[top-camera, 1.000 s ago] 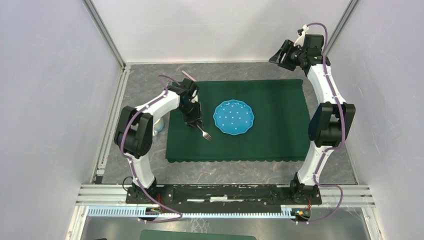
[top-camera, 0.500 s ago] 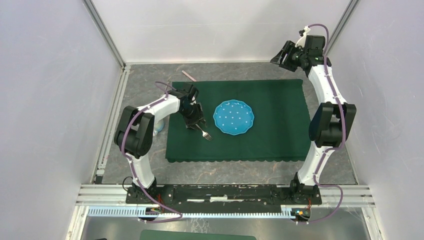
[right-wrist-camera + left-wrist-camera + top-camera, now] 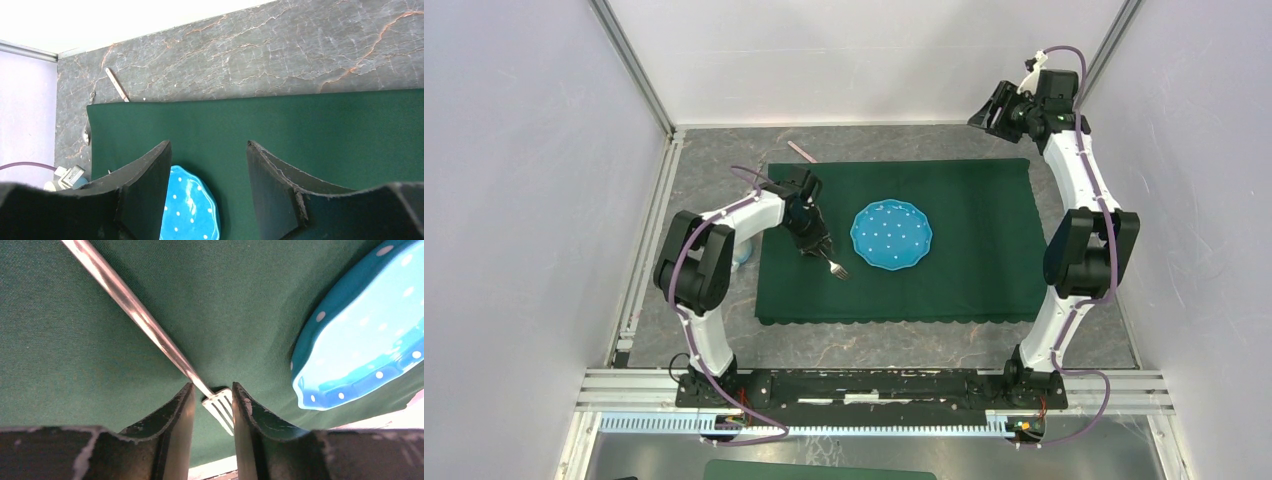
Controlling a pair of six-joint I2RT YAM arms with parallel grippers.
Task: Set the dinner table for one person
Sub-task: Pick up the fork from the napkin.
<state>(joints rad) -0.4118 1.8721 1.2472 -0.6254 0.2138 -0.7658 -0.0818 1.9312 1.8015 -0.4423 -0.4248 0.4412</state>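
Left claw: the left claw (image 3: 211, 390) is low over the green cloth (image 3: 60, 340). Its jaws are narrowly parted and straddle the neck of the fork (image 3: 145, 322), with a strip of cloth showing beside the metal, so it does not look clamped.
Fork: it lies flat on the cloth. The tines sit between the claw's fingers and the handle runs away beyond the fingertips.
Why there: a fork belongs beside the plate, so this looks like the placing step, either letting go or making a last adjustment.
Plate: the blue dotted plate (image 3: 360, 335) sits just beside the left claw, on the side towards the other arm. It is apart from the fork and nothing is on it.
Right claw: the right claw (image 3: 208, 145) is held high, well away from the setting, probably to keep clear. Its jaws are wide apart and empty.
Dinner table: the dinner table (image 3: 300, 45), the grey veined worktop, lies under the cloth and shows bare beyond the right claw's fingertips.
Other item: a thin pale stick (image 3: 117, 85) rests on the worktop off the cloth's far corner, and I cannot identify it.
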